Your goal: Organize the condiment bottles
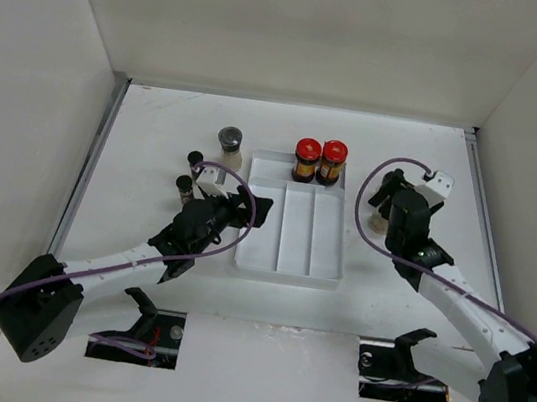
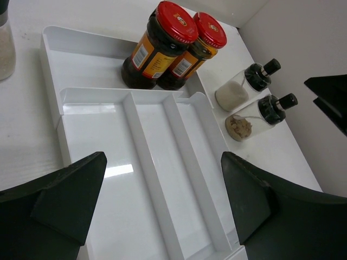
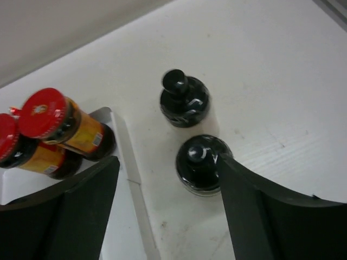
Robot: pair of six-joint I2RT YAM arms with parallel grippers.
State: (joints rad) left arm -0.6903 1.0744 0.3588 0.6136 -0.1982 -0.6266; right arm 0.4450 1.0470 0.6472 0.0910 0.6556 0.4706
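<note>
Two red-lidded amber jars (image 1: 306, 159) (image 1: 333, 161) stand in the back compartment of the white divided tray (image 1: 285, 259); they also show in the left wrist view (image 2: 157, 46) (image 2: 196, 50). My left gripper (image 2: 162, 200) is open and empty over the tray's long compartments. Two slim black-capped bottles, one with white contents (image 2: 243, 88) and one with beige contents (image 2: 255, 116), stand right of the tray. My right gripper (image 3: 168, 200) is open above them; its right finger (image 3: 260, 211) overlaps the nearer bottle's cap (image 3: 199, 161), the farther cap (image 3: 184, 100) is beyond.
A wider grey-lidded jar (image 1: 229, 147) and two slim black-capped bottles (image 1: 195, 160) (image 1: 184, 189) stand left of the tray, beside my left arm. White walls close the table on the left, back and right.
</note>
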